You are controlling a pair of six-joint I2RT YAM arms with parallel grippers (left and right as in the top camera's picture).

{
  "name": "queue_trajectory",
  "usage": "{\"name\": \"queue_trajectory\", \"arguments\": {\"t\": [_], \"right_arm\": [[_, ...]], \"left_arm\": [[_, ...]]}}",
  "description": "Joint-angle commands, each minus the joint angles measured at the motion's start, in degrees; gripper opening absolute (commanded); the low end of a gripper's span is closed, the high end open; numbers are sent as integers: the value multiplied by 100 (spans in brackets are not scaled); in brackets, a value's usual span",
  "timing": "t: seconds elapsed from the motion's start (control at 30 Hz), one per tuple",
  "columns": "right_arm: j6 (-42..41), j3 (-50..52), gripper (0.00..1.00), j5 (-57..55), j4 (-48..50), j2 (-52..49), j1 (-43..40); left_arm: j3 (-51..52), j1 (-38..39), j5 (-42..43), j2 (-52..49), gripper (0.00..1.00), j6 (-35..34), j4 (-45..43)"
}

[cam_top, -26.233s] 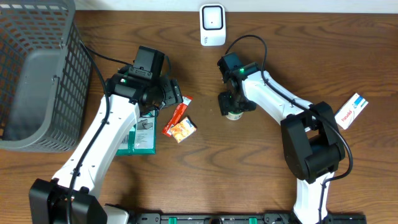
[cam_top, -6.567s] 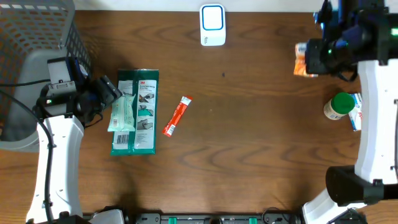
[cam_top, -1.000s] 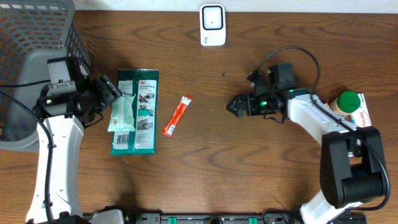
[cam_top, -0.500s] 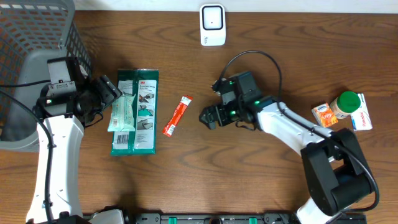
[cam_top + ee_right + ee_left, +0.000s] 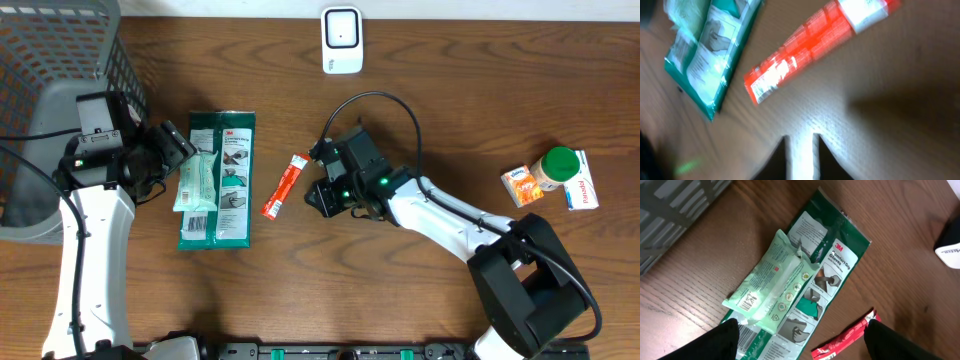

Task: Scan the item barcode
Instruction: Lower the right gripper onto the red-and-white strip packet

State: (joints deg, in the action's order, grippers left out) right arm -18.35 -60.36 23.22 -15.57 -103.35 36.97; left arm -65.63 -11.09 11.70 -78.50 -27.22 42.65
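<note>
Red stick sachet point(image 5: 285, 186) lies flat on the table point(image 5: 400, 290), between the green glove pack point(image 5: 235, 200) and the right gripper point(image 5: 318, 197), well apart from the white scanner point(image 5: 341, 40). Right gripper: just beside the sachet, jaws nearly together, empty (wrist view blurred). Left gripper point(image 5: 180, 145): jaws wide apart, empty, over the pale wipes packet point(image 5: 197, 180).
</note>
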Motion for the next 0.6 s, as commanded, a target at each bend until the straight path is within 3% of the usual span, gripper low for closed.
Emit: {"name": "queue_trajectory", "arguments": {"t": [0.0,0.17,0.57], "right_arm": [[-306,-850,1,-647,-828,22,133],[-306,-2055,1,-1506,-1762,11,343],[-599,-2236,2,-2295,-732,-699,920]], "left_arm": [[-98,-20,-35,26,82,-109,17],[-98,-20,-35,26,82,-109,17],[-98,-20,-35,26,82,-109,17]]}}
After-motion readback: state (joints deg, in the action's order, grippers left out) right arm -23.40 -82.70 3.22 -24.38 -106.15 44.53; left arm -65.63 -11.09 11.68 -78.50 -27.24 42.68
